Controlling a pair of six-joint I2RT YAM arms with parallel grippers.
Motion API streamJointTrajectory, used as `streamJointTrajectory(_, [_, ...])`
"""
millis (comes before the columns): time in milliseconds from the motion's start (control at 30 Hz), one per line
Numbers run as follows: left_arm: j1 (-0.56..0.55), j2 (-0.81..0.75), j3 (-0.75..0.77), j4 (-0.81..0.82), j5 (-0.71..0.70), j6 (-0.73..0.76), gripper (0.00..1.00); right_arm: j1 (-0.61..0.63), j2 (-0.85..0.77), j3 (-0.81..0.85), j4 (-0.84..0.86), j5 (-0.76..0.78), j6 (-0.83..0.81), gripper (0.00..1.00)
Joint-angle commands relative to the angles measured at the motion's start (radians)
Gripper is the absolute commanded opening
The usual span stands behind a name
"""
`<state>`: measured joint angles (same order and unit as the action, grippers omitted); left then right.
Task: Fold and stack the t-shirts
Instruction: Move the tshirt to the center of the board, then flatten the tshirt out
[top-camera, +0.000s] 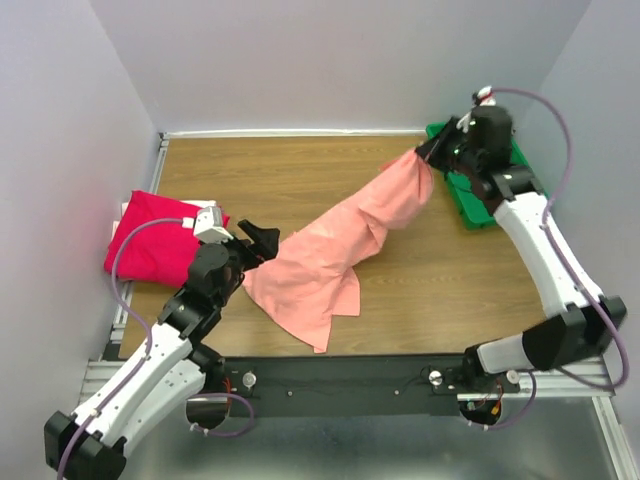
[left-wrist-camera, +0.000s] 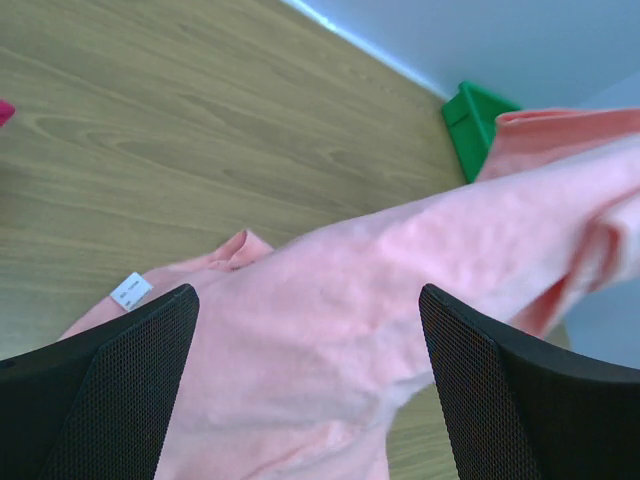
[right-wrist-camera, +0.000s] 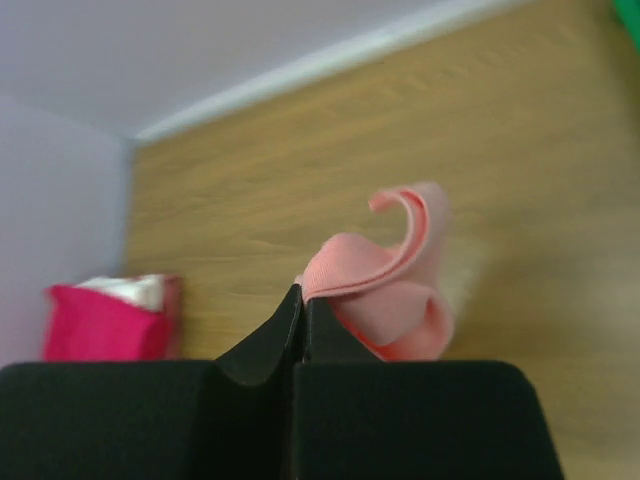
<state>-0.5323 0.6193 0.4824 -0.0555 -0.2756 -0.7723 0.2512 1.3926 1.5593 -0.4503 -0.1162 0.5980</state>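
The pink shirt (top-camera: 335, 255) is stretched in a long diagonal across the middle of the table (top-camera: 300, 170). Its far right end is lifted off the wood, and its near left end is spread flat just left of centre. The right gripper (top-camera: 432, 153) holds the raised end. In the right wrist view its jaws are pressed together on a curled fold of the pink cloth (right-wrist-camera: 385, 290). This gripper hangs at the far right, over the far left part of the green tray (top-camera: 470, 205).

The left gripper (top-camera: 264, 240) sits at the left edge of the flat part of the shirt with its jaws spread wide. In the left wrist view the two black fingers (left-wrist-camera: 120, 385) stand on either side of the cloth. It may be brushing the cloth, but I cannot tell for sure. A small white label (left-wrist-camera: 131, 291) shows at the shirt's edge near the left finger.

The red shirt (top-camera: 155, 240) lies folded at the far left edge of the table, beside the left arm and apart from the pink one.
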Motion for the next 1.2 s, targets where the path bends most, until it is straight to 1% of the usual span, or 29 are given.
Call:
streamJointTrajectory(0, [0.002, 0.055, 0.015, -0.038, 0.030, -0.007, 0.99, -0.042, 0.107, -0.200, -0.022, 0.312, 0.003, 0.07])
streamJointTrajectory(33, [0.002, 0.081, 0.015, -0.035, 0.047, -0.002, 0.99, -0.076, 0.129, -0.224, -0.022, 0.325, 0.008, 0.08])
streamJointTrajectory(67, [0.000, 0.103, 0.010, -0.032, 0.080, -0.008, 0.99, -0.102, 0.164, -0.247, -0.024, 0.343, 0.017, 0.17])
streamJointTrajectory(100, [0.000, 0.103, 0.002, -0.030, 0.099, -0.008, 0.99, -0.102, 0.164, -0.255, -0.024, 0.343, 0.016, 0.17])
streamJointTrajectory(133, [0.000, 0.120, -0.007, -0.026, 0.148, -0.015, 0.98, -0.105, 0.177, -0.258, -0.030, 0.374, 0.014, 0.42])
streamJointTrajectory(167, [-0.004, 0.126, -0.016, -0.015, 0.171, -0.018, 0.99, -0.105, 0.171, -0.274, -0.031, 0.380, 0.007, 0.56])
streamJointTrajectory(200, [-0.012, 0.134, -0.043, -0.009, 0.193, -0.024, 0.99, -0.105, 0.161, -0.284, -0.030, 0.382, 0.003, 0.75])
streamJointTrajectory(233, [-0.021, 0.137, -0.059, 0.008, 0.220, -0.038, 0.99, -0.104, 0.132, -0.313, -0.030, 0.388, -0.006, 0.83])
streamJointTrajectory(300, [-0.061, 0.137, -0.109, 0.009, 0.233, -0.056, 0.99, -0.104, 0.093, -0.350, -0.030, 0.383, -0.017, 0.90])
streamJointTrajectory(367, [-0.092, 0.131, -0.157, 0.008, 0.239, -0.097, 0.99, -0.104, 0.015, -0.412, -0.027, 0.354, -0.015, 0.92])
streamJointTrajectory(400, [-0.106, 0.126, -0.172, 0.008, 0.242, -0.111, 0.99, -0.104, -0.010, -0.477, -0.025, 0.343, -0.015, 0.95])
streamJointTrajectory(467, [-0.150, 0.108, -0.202, 0.006, 0.250, -0.136, 0.99, -0.105, -0.062, -0.540, -0.013, 0.320, -0.017, 0.96])
streamJointTrajectory(500, [-0.162, 0.103, -0.229, 0.006, 0.250, -0.178, 0.99, -0.105, -0.107, -0.576, -0.004, 0.310, -0.017, 0.96])
streamJointTrajectory(533, [-0.190, 0.096, -0.241, 0.016, 0.243, -0.194, 0.99, -0.104, -0.151, -0.638, 0.016, 0.268, -0.023, 0.96])
streamJointTrajectory(567, [-0.201, 0.097, -0.252, 0.020, 0.240, -0.212, 0.99, -0.104, -0.152, -0.674, 0.030, 0.242, -0.024, 0.96])
streamJointTrajectory(600, [-0.213, 0.103, -0.269, 0.026, 0.239, -0.229, 0.99, -0.105, -0.193, -0.703, 0.041, 0.219, -0.023, 0.97])
streamJointTrajectory(700, [-0.232, 0.172, -0.275, 0.074, 0.236, -0.246, 0.99, -0.105, -0.243, -0.814, 0.088, 0.153, -0.006, 0.97])
streamJointTrajectory(733, [-0.232, 0.221, -0.271, 0.091, 0.237, -0.234, 0.99, -0.104, -0.265, -0.837, 0.108, 0.126, -0.003, 1.00])
streamJointTrajectory(833, [-0.230, 0.321, -0.246, 0.169, 0.217, -0.203, 0.99, -0.105, -0.283, -0.890, 0.125, 0.073, -0.009, 1.00])
streamJointTrajectory(900, [-0.227, 0.377, -0.205, 0.177, 0.162, -0.199, 0.99, -0.105, -0.291, -0.910, 0.125, 0.056, -0.009, 1.00])
streamJointTrajectory(967, [-0.218, 0.482, -0.167, 0.149, 0.116, -0.183, 0.99, -0.104, -0.309, -0.924, 0.124, 0.052, -0.009, 1.00])
streamJointTrajectory(1000, [-0.203, 0.560, -0.119, 0.134, 0.115, -0.177, 0.98, -0.105, -0.319, -0.938, 0.125, 0.055, -0.009, 1.00])
streamJointTrajectory(1067, [-0.189, 0.637, -0.079, 0.132, 0.154, -0.145, 0.98, -0.105, -0.334, -0.952, 0.124, 0.062, -0.010, 1.00])
streamJointTrajectory(1167, [-0.150, 0.776, -0.016, 0.146, 0.164, -0.114, 0.98, -0.105, -0.365, -0.972, 0.125, 0.069, -0.021, 1.00])
